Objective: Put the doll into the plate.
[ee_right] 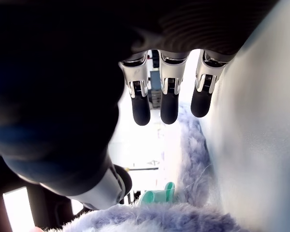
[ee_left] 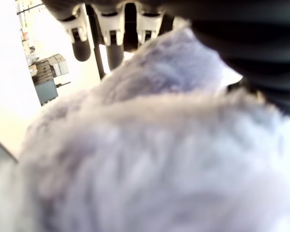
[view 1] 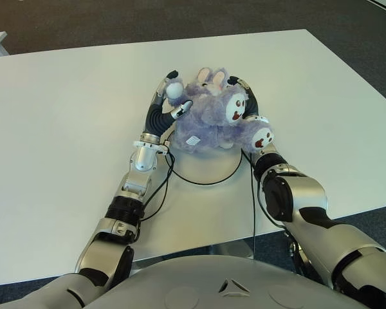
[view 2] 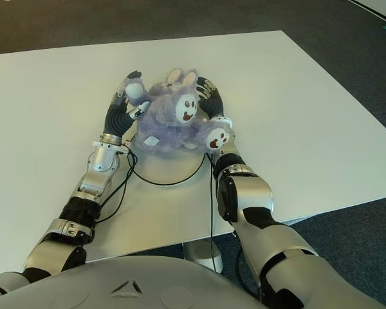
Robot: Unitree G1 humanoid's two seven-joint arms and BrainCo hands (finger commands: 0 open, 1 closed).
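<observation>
Doll (view 1: 209, 119): fluffy lilac plush, shaggy pile, rounded body, pale pink ears at the far end, white face patch with a dark red mouth, small white label on the near side. Resting between both hands on the plate on the white bench (view 1: 64, 116).

Left hand (view 1: 167, 103): against the doll's left flank, fingers spread, not gripping.

Right hand (view 1: 251, 119): against its right flank, fingers nearly straight, not gripping.

Plate: thin black rim, lies on the bench just below the doll.
</observation>
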